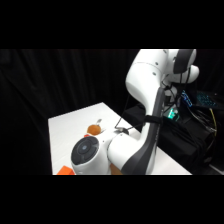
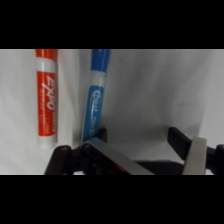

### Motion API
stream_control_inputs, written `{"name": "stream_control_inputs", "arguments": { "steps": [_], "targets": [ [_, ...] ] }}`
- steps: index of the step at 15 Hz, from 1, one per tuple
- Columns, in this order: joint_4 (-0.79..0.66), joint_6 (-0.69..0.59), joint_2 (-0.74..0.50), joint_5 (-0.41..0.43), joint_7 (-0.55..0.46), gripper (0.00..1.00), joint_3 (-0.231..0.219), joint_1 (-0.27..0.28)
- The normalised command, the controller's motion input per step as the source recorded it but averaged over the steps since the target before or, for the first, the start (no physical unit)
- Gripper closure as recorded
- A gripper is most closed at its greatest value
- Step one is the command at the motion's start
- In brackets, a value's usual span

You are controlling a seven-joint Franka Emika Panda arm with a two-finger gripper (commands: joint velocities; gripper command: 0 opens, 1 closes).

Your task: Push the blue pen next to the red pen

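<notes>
In the wrist view the red pen (image 2: 46, 100) lies at the left, a red-orange marker with white bands. The blue pen (image 2: 95, 95) lies just right of it, nearly parallel, with a narrow strip of white table between them. My gripper (image 2: 139, 139) is open, its fingers spread wide with only bare table between them. The left finger (image 2: 100, 133) sits against the blue pen's near end, and the right finger (image 2: 180, 142) is far off to the right. In the side view the arm's wrist (image 1: 89, 155) hides the gripper and both pens.
The white table (image 1: 65, 131) runs back to a black curtain. An orange object (image 1: 93, 129) lies behind the wrist, and an orange block (image 1: 64, 170) sits at the front left edge. Cables and electronics (image 1: 192, 107) crowd the right side by the arm's base.
</notes>
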Motion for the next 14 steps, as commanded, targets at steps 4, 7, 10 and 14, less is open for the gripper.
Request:
{"name": "stream_control_inputs", "arguments": {
  "steps": [4, 7, 10, 14],
  "targets": [
    [-0.34, 0.13, -0.23, -0.005, -0.04, 0.0, -0.065, -0.136],
    [-0.39, 0.1, -0.31, -0.002, -0.09, 0.0, -0.036, -0.136],
    [-0.52, -0.07, -0.55, 0.013, -0.26, 0.0, 0.066, -0.143],
    [-0.53, -0.32, -0.75, 0.045, -0.35, 0.0, 0.133, -0.163]
  ]
}}
